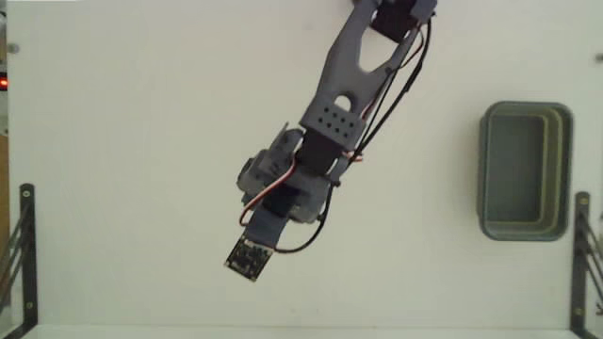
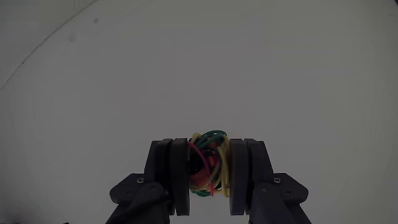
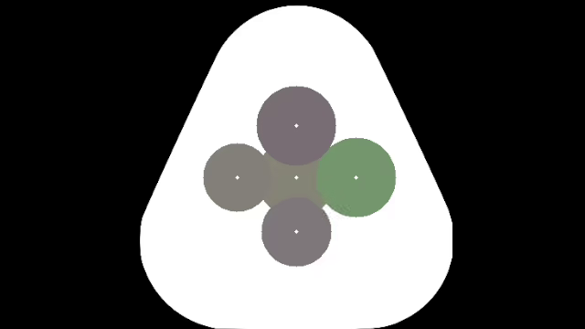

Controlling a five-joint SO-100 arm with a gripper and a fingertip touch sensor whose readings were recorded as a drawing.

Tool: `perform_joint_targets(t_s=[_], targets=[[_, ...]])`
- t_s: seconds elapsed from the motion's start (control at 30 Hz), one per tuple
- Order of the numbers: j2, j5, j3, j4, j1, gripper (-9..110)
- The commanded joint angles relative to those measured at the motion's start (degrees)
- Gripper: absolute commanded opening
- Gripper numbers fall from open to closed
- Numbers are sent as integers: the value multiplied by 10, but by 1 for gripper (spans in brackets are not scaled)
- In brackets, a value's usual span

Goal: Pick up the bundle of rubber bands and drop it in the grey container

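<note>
In the wrist view the gripper (image 2: 208, 171) is clamped on the bundle of rubber bands (image 2: 209, 163), squeezed between 2 fingers for carrying, while the fixed view shows the grey container (image 1: 525, 171) well apart.

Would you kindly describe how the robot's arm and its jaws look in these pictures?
In the fixed view the arm is grey plastic with black servo blocks, a perforated plate and loose black, red and white cables. A small black circuit board sits at its tip. In the wrist view the gripper has thick dark, flat-faced jaws.
</note>
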Motion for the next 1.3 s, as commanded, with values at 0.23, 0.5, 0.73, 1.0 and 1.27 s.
perform_joint_targets(t_s=[0.23,0.5,0.73,1.0,1.27], targets=[[-11,3,-136,83,12,33],[-48,3,-249,159,12,33],[-69,3,-304,193,12,33],[-69,3,-304,193,12,33],[-65,3,-298,191,-2,33]])
